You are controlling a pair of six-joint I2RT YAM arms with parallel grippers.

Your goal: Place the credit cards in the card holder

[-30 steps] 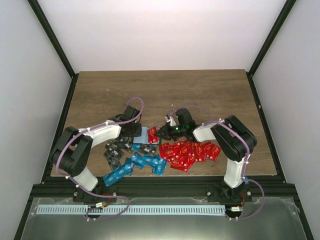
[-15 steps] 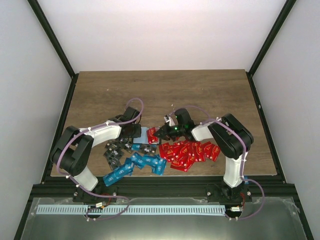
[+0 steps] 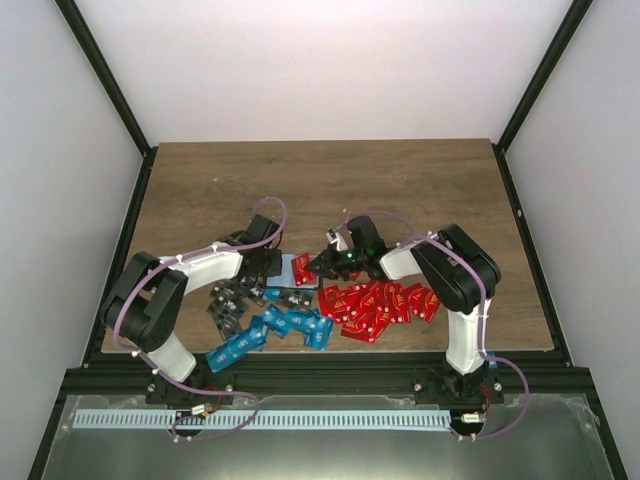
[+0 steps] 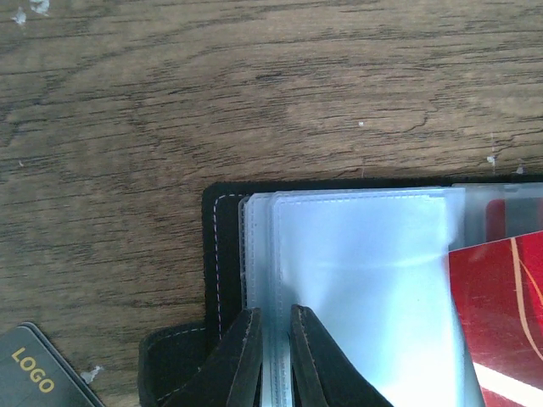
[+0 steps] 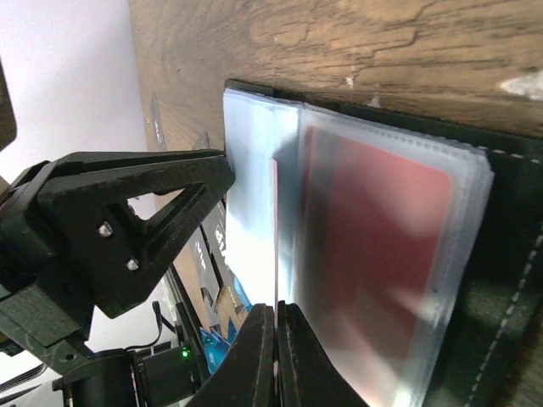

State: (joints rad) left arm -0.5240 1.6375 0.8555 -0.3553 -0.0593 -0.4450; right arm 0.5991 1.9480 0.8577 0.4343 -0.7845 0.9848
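Note:
The card holder (image 3: 287, 271) lies open mid-table, black outside (image 4: 212, 254), with light blue clear sleeves. My left gripper (image 3: 270, 262) is shut on the sleeves' left edge (image 4: 271, 339) and holds them. My right gripper (image 3: 322, 265) is shut on a red credit card, seen edge-on (image 5: 274, 237), at the sleeve's opening. That card reaches in from the right in the left wrist view (image 4: 501, 314). Another red card (image 5: 373, 254) sits inside a sleeve on the holder's right half. Loose credit cards lie in front: red (image 3: 375, 305), blue (image 3: 285, 325) and dark grey (image 3: 228, 305).
A dark grey card marked LOGO (image 4: 38, 373) lies just left of the holder. The left gripper's black frame (image 5: 127, 229) stands close beside the sleeves in the right wrist view. Bare wooden table (image 3: 330, 180) stretches behind the holder. Black frame posts border the table.
My right gripper has shifted slightly left toward the holder with the red card. The left gripper has stayed in place on the sleeves.

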